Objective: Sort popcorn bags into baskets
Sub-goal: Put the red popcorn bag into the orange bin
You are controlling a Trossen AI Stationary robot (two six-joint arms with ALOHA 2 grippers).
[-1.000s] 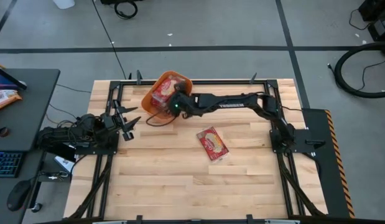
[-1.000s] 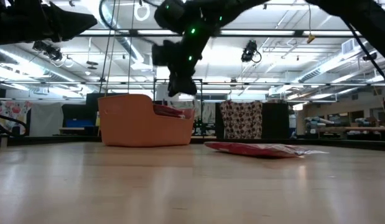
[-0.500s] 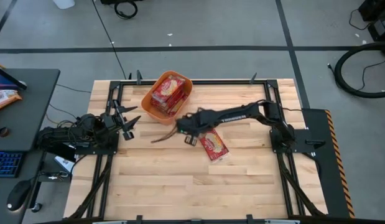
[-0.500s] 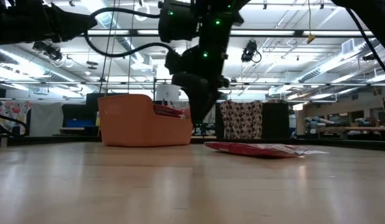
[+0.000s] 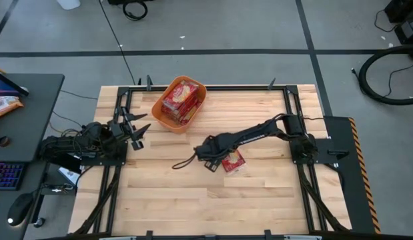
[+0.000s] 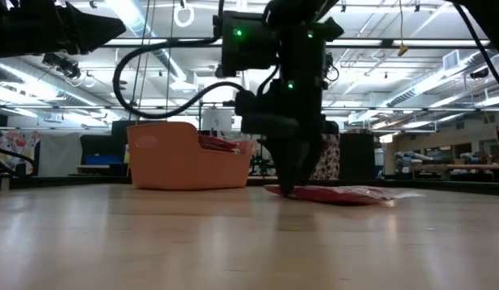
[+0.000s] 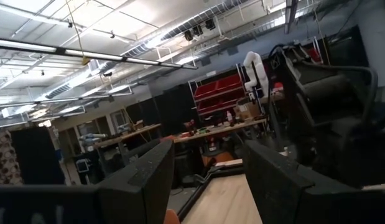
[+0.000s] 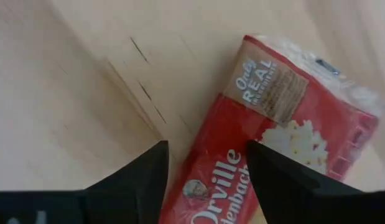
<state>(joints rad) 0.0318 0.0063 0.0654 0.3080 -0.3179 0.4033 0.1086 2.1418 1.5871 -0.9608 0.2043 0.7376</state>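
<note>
Reaching out over the middle of the table (image 5: 166,200), the right gripper (image 5: 211,160) sits low over the left side of the one loose popcorn bag (image 5: 233,161), and in the right wrist view its two dark fingers (image 8: 137,180) are spread apart with nothing between them except the bag's red side and some bare wood. So it's open, straddling the edge of the packet (image 8: 285,155), not clamped on it. From the low view the fingertips (image 6: 288,187) come down almost to the tabletop, right at the left end of the flat red bag (image 6: 338,193); I can't tell for sure if they're touching the wrapper or just above it. The bag lies flat on the wood, well apart from the orange basket (image 5: 161,107), which sits up near the far edge of the table, left of center. Inside the basket there are already some red popcorn bags (image 5: 179,99) stacked up, and in the low view you can see them (image 6: 223,144) poking just above the lower part of the rim. How many are in there I couldn't say. The left gripper (image 5: 137,133) is parked off at the left side of the table, away from all of it, fingers apart and holding nothing, judging by the gap in the left wrist view (image 7: 211,180).
</note>
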